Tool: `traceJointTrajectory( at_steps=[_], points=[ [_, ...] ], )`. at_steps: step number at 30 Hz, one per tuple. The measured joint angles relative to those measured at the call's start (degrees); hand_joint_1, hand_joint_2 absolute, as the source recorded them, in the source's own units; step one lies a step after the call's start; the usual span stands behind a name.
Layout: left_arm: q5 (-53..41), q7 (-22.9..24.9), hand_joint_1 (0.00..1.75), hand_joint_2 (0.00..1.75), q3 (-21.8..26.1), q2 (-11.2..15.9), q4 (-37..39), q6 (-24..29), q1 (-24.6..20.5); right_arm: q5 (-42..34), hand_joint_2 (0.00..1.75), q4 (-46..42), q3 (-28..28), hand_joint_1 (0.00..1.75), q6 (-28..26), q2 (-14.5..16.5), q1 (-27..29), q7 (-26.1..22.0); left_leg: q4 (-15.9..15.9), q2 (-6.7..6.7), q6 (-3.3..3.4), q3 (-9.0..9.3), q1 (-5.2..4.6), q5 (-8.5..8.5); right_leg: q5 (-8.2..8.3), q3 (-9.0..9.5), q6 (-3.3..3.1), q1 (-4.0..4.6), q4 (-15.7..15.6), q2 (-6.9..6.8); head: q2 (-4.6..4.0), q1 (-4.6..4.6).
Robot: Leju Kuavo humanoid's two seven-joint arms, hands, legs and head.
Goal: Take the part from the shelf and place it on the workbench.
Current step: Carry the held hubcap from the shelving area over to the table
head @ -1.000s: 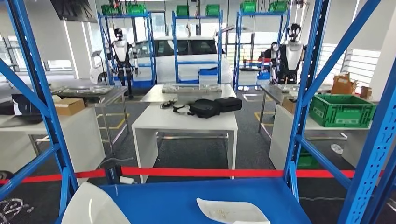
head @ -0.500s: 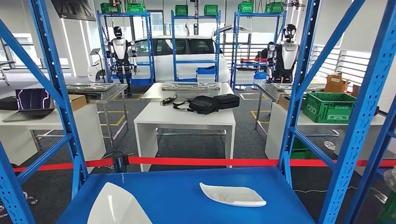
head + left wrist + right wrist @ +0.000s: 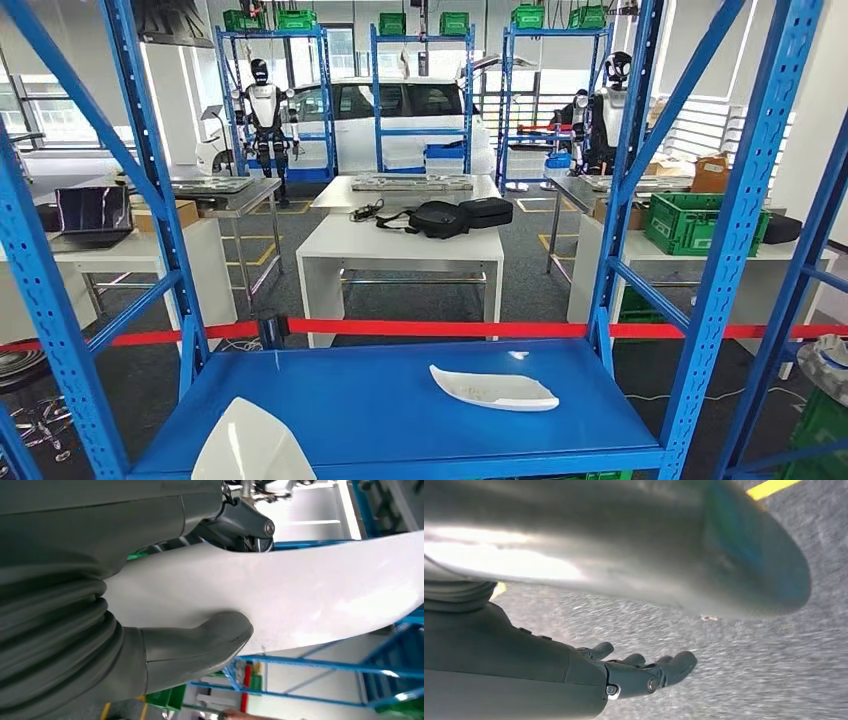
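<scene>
We see our left hand (image 3: pixel 150 650) gripping a white part (image 3: pixel 250 448), thumb pressed on its face, over the shelf's (image 3: pixel 360 400) front-left corner. A second white part (image 3: pixel 493 388) lies flat toward the shelf's right edge. Our right hand (image 3: pixel 644 672) hangs over grey floor, fingers loosely apart, holding nothing.

My left hand (image 3: pixel 165 645) grips the white part (image 3: pixel 300 595), thumb pressed on it; my right hand (image 3: pixel 624 672) hangs empty, fingers apart.
</scene>
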Motion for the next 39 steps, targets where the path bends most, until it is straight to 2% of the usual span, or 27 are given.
traceJointTrajectory(
  at_steps=[2,3,5,7,8,9,11,13,14,15,17,18,19,22,23,24,25,26,27,28,30,31,33,35,37,38,39],
  points=[
    [0.1,1.1,1.75,1.75,0.0,0.1,0.1,0.0,-0.5,-0.1,0.00,0.0,-0.1,0.00,0.0,0.6,-0.2,0.6,-0.5,0.12,1.26,-0.89,-0.22,0.60,0.76,-0.39,0.75,-0.24,-0.1,0.05,-0.01,0.04],
    [0.1,1.8,1.75,1.75,0.0,0.1,0.1,0.0,-0.9,-0.1,0.00,0.1,-0.2,0.00,0.0,0.9,-0.2,1.4,-0.4,0.22,1.92,-1.48,-0.24,1.20,-0.18,-0.83,1.10,-0.36,0.6,0.12,-0.01,0.07],
    [0.1,3.2,1.75,1.75,0.0,0.1,-0.1,0.3,-1.6,-0.2,0.00,0.2,-0.3,0.00,-0.2,1.5,-0.2,3.7,-0.5,0.38,2.94,-2.99,-0.22,2.56,-5.15,-2.47,1.54,-0.51,5.0,0.29,-0.01,0.12],
    [0.3,4.6,1.75,1.75,0.0,0.1,-0.7,0.8,-1.9,-0.1,0.00,0.3,-0.5,0.00,0.0,2.0,-0.3,6.1,-0.3,0.41,3.24,-4.72,-0.49,3.94,-10.45,-4.31,1.65,-0.47,12.4,0.40,-0.01,0.18],
    [0.6,5.1,1.75,1.75,0.0,0.2,-1.1,1.0,-1.8,0.0,0.00,0.3,-0.5,0.00,0.3,2.2,-0.4,6.9,-0.1,0.44,3.25,-5.68,-0.63,4.62,-11.30,-4.60,1.60,-0.41,15.4,0.45,-0.01,0.21],
    [0.8,5.5,1.75,1.75,0.1,0.3,-1.6,1.2,-1.5,0.3,0.00,0.3,-0.6,0.00,0.7,2.3,-0.4,7.3,0.3,0.47,3.21,-6.70,-0.72,5.26,-10.75,-4.07,1.47,-0.32,16.8,0.49,-0.01,0.22],
    [1.3,6.0,1.75,1.75,0.3,0.7,-2.6,1.5,-0.7,0.9,0.00,0.3,-0.6,0.00,1.3,2.7,-0.4,7.7,1.1,0.55,3.00,-8.80,-0.78,6.32,-7.56,0.08,1.08,-0.10,13.6,0.54,-0.01,0.25],
    [1.4,6.1,1.75,1.75,0.5,1.0,-3.5,1.6,-0.2,1.2,0.00,0.3,-0.6,0.00,1.5,3.0,-0.6,7.7,1.9,0.58,2.57,-10.38,-0.88,7.14,-7.41,6.21,0.59,0.17,5.2,0.61,0.00,0.26],
    [1.5,6.1,1.75,1.75,0.5,1.1,-3.8,1.6,-0.1,1.3,0.00,0.3,-0.6,0.00,1.6,3.2,-0.7,7.7,2.1,0.60,2.29,-10.78,-0.91,7.59,-8.14,8.12,0.36,0.31,2.0,0.63,0.00,0.25],
    [1.5,6.1,1.75,1.75,0.6,1.2,-4.1,1.6,0.0,1.4,0.00,0.3,-0.6,0.00,1.7,3.3,-0.8,7.7,2.2,0.61,1.96,-10.99,-0.91,8.07,-8.91,9.02,0.11,0.46,0.1,0.65,0.00,0.22],
    [1.5,6.1,1.75,1.75,0.6,1.3,-4.4,1.6,0.2,1.4,0.00,0.3,-0.6,0.00,1.7,3.5,-0.8,7.7,2.0,0.62,1.28,-11.10,-0.74,9.00,-8.26,8.63,-0.53,0.48,-0.6,0.55,-0.01,0.21],
    [1.5,6.1,1.75,1.75,0.6,1.4,-4.5,1.6,0.3,1.4,0.00,0.3,-0.6,0.00,1.8,3.6,-0.8,7.8,2.2,0.52,0.95,-11.37,-0.67,8.67,-7.64,8.27,-0.93,0.39,-0.8,0.43,-0.02,0.19],
    [1.5,6.2,1.75,1.75,0.6,1.5,-4.6,1.6,0.4,1.4,0.00,0.3,-0.6,0.00,1.8,3.7,-0.8,7.9,3.2,0.41,0.63,-11.81,-0.60,7.09,-6.89,7.72,-1.37,0.26,-1.0,0.29,-0.02,0.16],
    [1.4,6.6,1.75,1.75,0.6,1.7,-4.9,1.6,0.7,0.9,0.00,0.3,-0.6,0.00,1.7,3.8,-0.9,8.6,11.6,0.19,-0.18,-13.43,-0.26,-1.32,-4.62,5.22,-1.91,0.12,-1.0,0.06,-0.02,0.03],
    [1.3,6.8,1.75,1.75,0.6,1.6,-5.0,1.6,0.8,0.6,0.00,0.3,-0.8,0.00,1.5,3.8,-0.9,8.7,14.6,0.19,-0.38,-13.59,-0.14,-2.58,-3.86,4.25,-1.84,0.12,-0.9,0.03,-0.02,0.01],
    [1.3,6.9,1.75,1.75,0.6,1.6,-5.1,1.4,1.0,0.3,0.00,0.3,-0.9,0.00,1.3,3.8,-0.9,8.6,16.6,0.19,-0.52,-13.28,-0.03,-2.44,-3.09,3.22,-1.73,0.12,-0.8,-0.03,-0.02,0.00],
    [1.2,6.9,1.75,1.75,0.6,1.6,-5.2,1.2,1.1,0.1,0.00,0.3,-1.0,0.00,1.2,3.8,-0.9,8.4,16.9,0.19,-0.60,-12.27,0.08,-1.05,-2.31,2.16,-1.59,0.12,-0.7,-0.07,-0.02,-0.01],
    [1.1,6.6,1.75,1.75,0.7,1.5,-5.2,0.7,1.2,0.0,0.00,0.3,-1.1,0.00,1.0,3.8,-0.9,8.0,15.4,0.19,-0.64,-10.40,0.18,0.71,-1.58,1.17,-1.41,0.10,-0.5,-0.10,-0.01,-0.02],
    [1.1,6.3,1.75,1.75,0.8,1.5,-5.2,0.2,1.2,-0.1,0.00,0.3,-1.1,0.00,0.9,3.7,-0.9,7.5,12.2,0.16,-0.63,-7.62,0.29,1.75,-0.88,0.30,-1.19,0.10,-0.3,-0.11,-0.01,-0.03],
    [1.1,5.9,1.75,1.75,1.0,1.5,-5.2,-0.4,1.2,-0.3,0.00,0.2,-1.2,0.00,0.8,3.6,-0.9,7.1,7.8,0.10,-0.55,-4.23,0.26,1.59,-0.24,-0.40,-0.91,0.14,-0.1,-0.06,-0.01,-0.05],
    [1.1,5.2,1.75,1.75,1.3,1.4,-5.2,-1.3,1.2,-0.5,0.00,0.2,-1.2,0.00,0.8,3.4,-0.9,6.4,1.0,0.02,0.07,-0.01,-0.03,-0.18,0.99,-1.02,-0.24,0.21,0.0,0.01,0.00,-0.05],
    [1.0,4.8,1.75,1.75,1.4,1.4,-5.2,-1.5,1.2,-0.6,0.00,0.2,-1.3,0.00,0.8,3.2,-0.9,6.0,-0.5,0.02,0.60,0.54,-0.31,-0.65,1.63,-1.16,0.17,0.16,-0.2,0.03,0.00,-0.04],
    [0.6,3.7,1.75,1.75,1.7,1.2,-5.2,-1.7,1.2,-0.8,0.00,0.2,-1.4,0.00,1.1,2.8,-0.7,4.6,-0.6,0.21,1.93,-0.61,-0.45,0.35,1.98,-1.63,0.96,-0.17,-0.2,0.10,-0.02,-0.04],
    [-0.2,2.3,1.75,1.75,2.1,0.9,-5.3,-1.7,1.5,-0.7,0.00,0.2,-1.5,0.00,1.9,2.4,-0.4,2.9,-0.6,0.46,3.04,-2.20,-0.37,1.86,-2.07,-2.85,1.53,-0.40,2.6,0.28,-0.02,0.03],
    [-0.8,1.4,1.75,1.75,2.5,0.4,-5.4,-1.7,2.1,0.3,0.00,0.2,-1.5,0.00,3.0,1.9,-0.3,2.4,-0.6,0.56,3.50,-4.05,-0.47,3.42,-8.61,-4.43,1.79,-0.41,9.6,0.41,-0.01,0.12],
    [-0.8,1.2,1.75,1.75,2.6,0.1,-5.3,-1.7,2.3,1.0,0.00,0.2,-1.4,0.00,3.5,1.7,-0.3,2.6,-0.4,0.58,3.52,-5.06,-0.53,4.21,-10.48,-4.92,1.83,-0.39,13.3,0.47,-0.02,0.15],
    [-0.8,1.1,1.75,1.75,2.8,-0.3,-5.2,-1.7,2.6,1.6,0.00,0.2,-1.3,0.00,4.0,1.4,-0.3,2.8,-0.2,0.58,3.49,-6.14,-0.57,5.00,-10.85,-4.85,1.80,-0.35,16.1,0.53,-0.01,0.18]
  ],
)
